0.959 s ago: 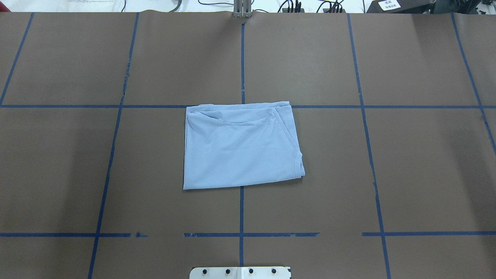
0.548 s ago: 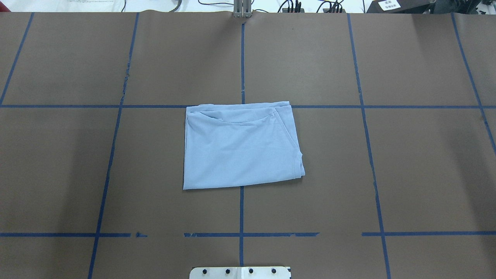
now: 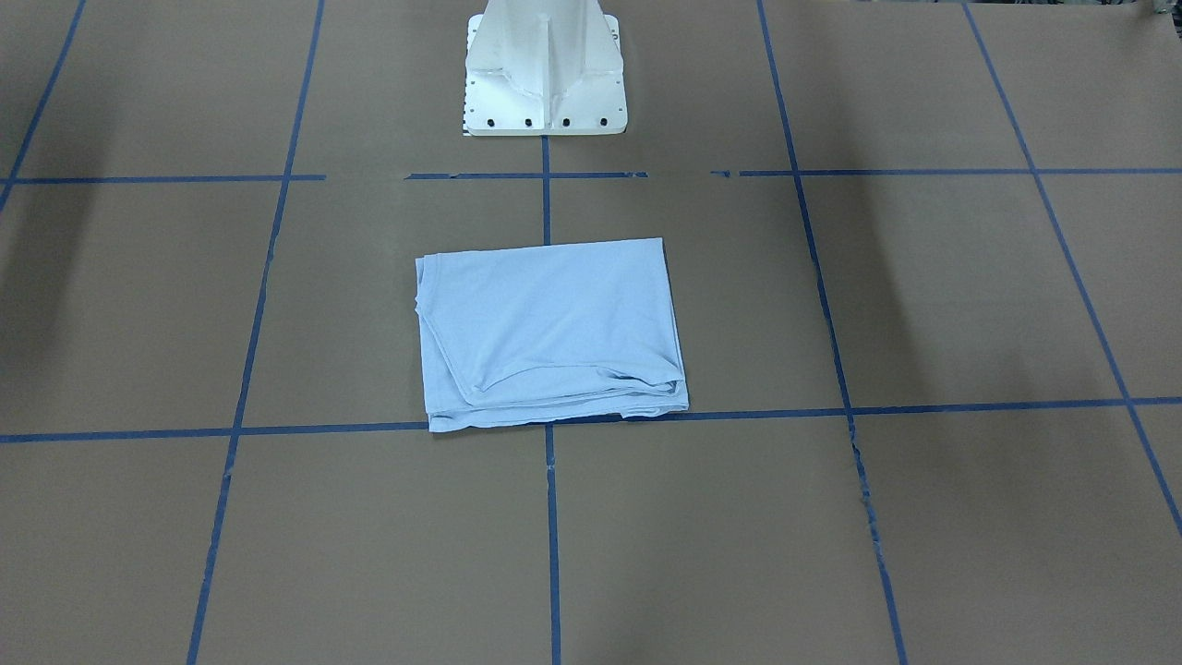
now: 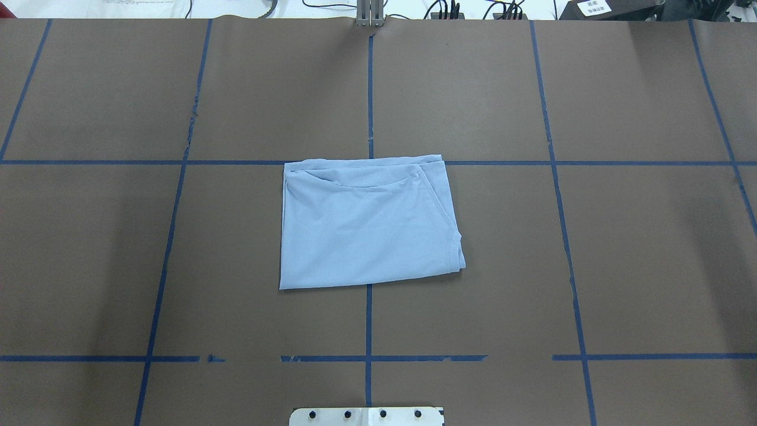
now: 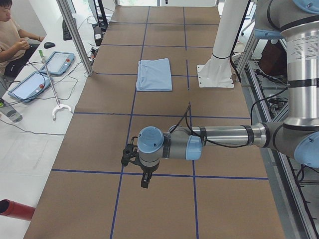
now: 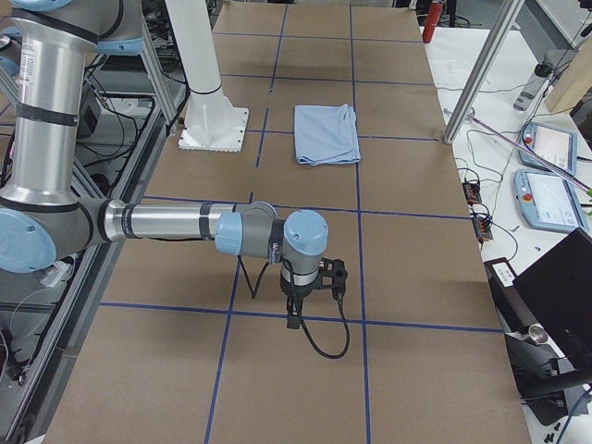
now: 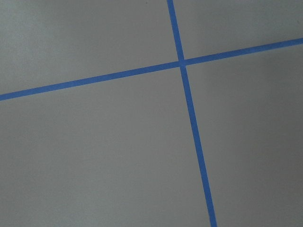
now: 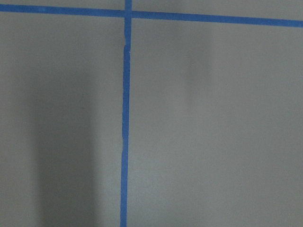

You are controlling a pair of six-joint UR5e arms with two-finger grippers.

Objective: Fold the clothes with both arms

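Overhead exterior shows you the table (image 4: 650, 266). The side views show the left arm (image 5: 224, 135) and right arm (image 6: 176, 222) well apart from the T-shirt (image 4: 369, 225), at its nine and three o'clock. The shirt lies folded, twelve o'clock from the pedestal base (image 4: 366, 416). I cannot tell whether the left gripper (image 5: 132, 158) or right gripper (image 6: 328, 277) is spread. Folding looks finished, so probably you only need a check.

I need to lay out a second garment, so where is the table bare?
Bare brown paper lies either side of the folded light blue T-shirt and across the far row. Tighter: the strip between shirt and white pedestal base, and both table ends, where the silver-grey left arm and right arm hang over it.
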